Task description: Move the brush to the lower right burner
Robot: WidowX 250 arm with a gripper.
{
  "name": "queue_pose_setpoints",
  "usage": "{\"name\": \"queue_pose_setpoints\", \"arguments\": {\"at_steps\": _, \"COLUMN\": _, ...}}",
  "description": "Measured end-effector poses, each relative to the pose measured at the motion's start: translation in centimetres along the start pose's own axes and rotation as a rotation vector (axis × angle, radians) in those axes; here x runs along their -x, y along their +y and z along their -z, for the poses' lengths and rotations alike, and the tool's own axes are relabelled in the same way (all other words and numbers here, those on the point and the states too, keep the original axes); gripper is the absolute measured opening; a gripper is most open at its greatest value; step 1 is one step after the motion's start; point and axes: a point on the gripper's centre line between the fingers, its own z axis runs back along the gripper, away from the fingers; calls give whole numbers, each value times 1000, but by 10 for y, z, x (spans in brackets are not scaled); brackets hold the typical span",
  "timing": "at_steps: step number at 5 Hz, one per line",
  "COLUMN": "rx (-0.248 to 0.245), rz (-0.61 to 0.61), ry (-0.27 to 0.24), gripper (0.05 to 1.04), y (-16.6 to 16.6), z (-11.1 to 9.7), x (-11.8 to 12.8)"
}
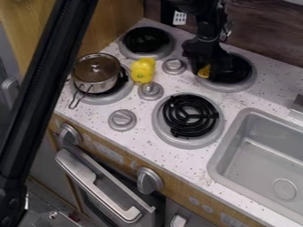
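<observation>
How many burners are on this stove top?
4: the upper-left burner; the left burner, under the pot; the lower-right burner, beside the sink; and the upper-right burner, partly hidden.

On the surface (232,103), pot (95,74) on the left burner (111,99), below the top burner (126,52). Just right of the pot, pepper (143,70). Farther right, behind the centre burner (188,142), right burner (251,78). Between top and right burners, upper knob (174,66); between left and centre burners, middle knob (151,91); below the left burner, lower knob (122,120). At the right edge, sink (237,156) with drain (285,188) inside. At lower left, before the surface, oven (112,170).
</observation>
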Motion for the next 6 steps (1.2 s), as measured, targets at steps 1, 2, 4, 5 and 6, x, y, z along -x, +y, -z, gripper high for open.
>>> {"name": "queue_pose_setpoints", "arguments": {"at_steps": 1, "rx": -6, "rz": 8, "ry": 32, "gripper": 503, "y": 0, "z": -3, "x": 12}}
{"name": "queue_pose_setpoints", "arguments": {"at_steps": 2, "rx": -22, "rz": 33, "ry": 23, "gripper": 503, "y": -1, "z": -19, "x": 22}}
{"name": "queue_pose_setpoints", "arguments": {"at_steps": 4, "rx": -19, "rz": -17, "ry": 66, "gripper": 502, "y": 0, "z": -66, "x": 70}}
{"name": "queue_pose_setpoints", "arguments": {"at_steps": 5, "rx": -12, "rz": -64, "ry": 166, "gripper": 502, "y": 4, "z": -60, "x": 111}}
{"name": "queue_pose_setpoints", "arguments": {"at_steps": 6, "rx": -5, "rz": -80, "ry": 221, "gripper": 502, "y": 3, "z": -60, "x": 126}}
